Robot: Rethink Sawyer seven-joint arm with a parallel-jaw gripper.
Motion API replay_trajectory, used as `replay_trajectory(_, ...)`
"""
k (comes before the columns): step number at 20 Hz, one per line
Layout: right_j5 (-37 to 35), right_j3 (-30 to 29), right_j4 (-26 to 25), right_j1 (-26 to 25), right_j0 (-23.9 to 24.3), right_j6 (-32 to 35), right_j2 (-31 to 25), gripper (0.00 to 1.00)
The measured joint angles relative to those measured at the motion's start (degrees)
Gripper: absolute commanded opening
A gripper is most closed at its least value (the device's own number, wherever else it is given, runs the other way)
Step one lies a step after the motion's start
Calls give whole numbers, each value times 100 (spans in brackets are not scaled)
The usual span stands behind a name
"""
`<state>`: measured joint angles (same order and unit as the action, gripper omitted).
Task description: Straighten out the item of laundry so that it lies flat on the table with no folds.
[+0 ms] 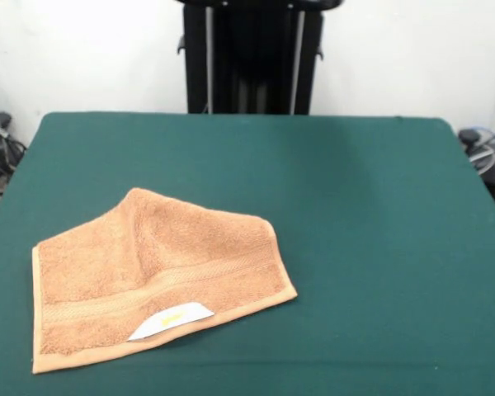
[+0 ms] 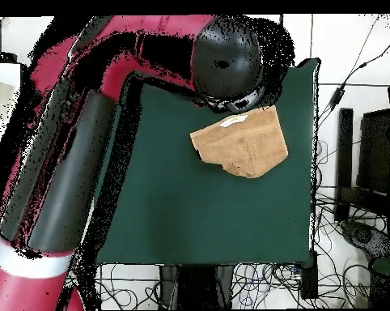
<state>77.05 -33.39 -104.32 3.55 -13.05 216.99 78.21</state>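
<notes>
1. Right now my arm (image 2: pixel 85 121) sweeps across the overhead view as a big red and black shape, with its rounded black end (image 2: pixel 226 61) over the table's edge just beside the towel; the front view shows none of it over the table.
2. Whether my jaws are open or closed I cannot tell: neither view shows them plainly.
3. My task's thing, the orange-tan terry hand towel (image 1: pixel 153 276), lies on the green table (image 1: pixel 371 214), toward the left and near edge in the front view.
4. It is not flat: the far part is folded over, so the outline narrows to a blunt peak at the far side and a diagonal crease runs across the middle.
5. A woven band (image 1: pixel 157 285) runs along the towel close to its near hem.
6. A white label with a yellow mark (image 1: pixel 172 320) lies on the band's near side, close to that hem.
7. Cables (image 2: pixel 344 219) trail on the floor beside the table in the overhead view.
</notes>
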Motion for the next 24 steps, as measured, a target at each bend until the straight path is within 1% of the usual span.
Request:
replay_trajectory(5, -119, -686, -13, 7, -494, 0, 88, 100)
replay_trajectory(9, -331, -1304, -12, 9, -790, 0, 97, 100)
replay_trajectory(10, -376, -1383, -13, 9, -820, 0, 97, 100)
replay_trajectory(11, -506, -1567, -13, 10, -884, 0, 96, 100)
replay_trajectory(14, -748, -1839, -13, 9, -972, 0, 99, 100)
replay_trajectory(15, -944, -2021, -14, 5, -1025, -2, 98, 100)
replay_trajectory(19, -1402, -2380, -13, -8, -1147, -2, 96, 100)
replay_trajectory(20, -1664, -2578, -13, -12, -1220, -2, 96, 100)
replay_trajectory(24, -1998, -2859, -13, -13, -1327, -10, 95, 100)
